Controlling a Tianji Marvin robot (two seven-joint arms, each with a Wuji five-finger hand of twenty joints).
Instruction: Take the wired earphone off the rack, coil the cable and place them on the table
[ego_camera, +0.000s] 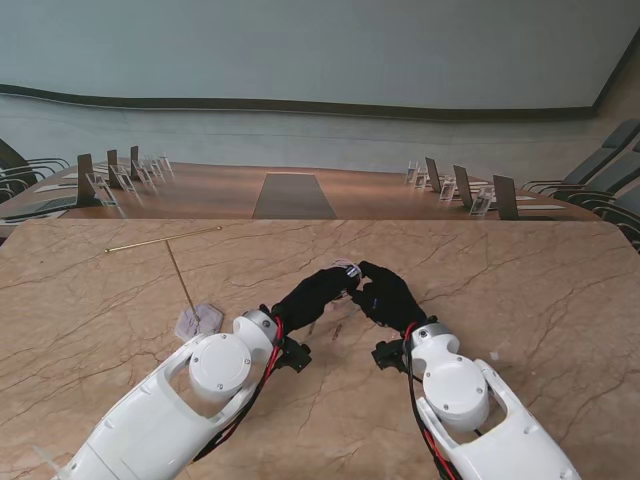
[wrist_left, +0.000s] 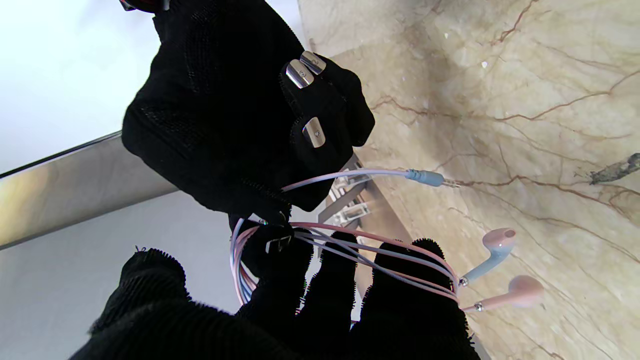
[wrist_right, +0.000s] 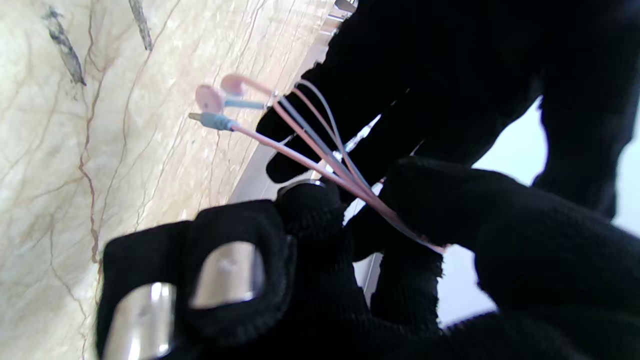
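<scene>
Earphone cable (wrist_left: 350, 260) is looped round my left robot hand (ego_camera: 318, 292) fingers, which serve as a spool; my right robot hand (ego_camera: 385, 295), at its 3 o'clock, seemingly pinches the strands (buds dangling) above the tabletop (ego_camera: 520, 290).

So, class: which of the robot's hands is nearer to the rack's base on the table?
Left. The left hand sits just right of the rack's base; the right hand is farther right, beyond the left, the earphone cable looped round the left's fingers.
</scene>
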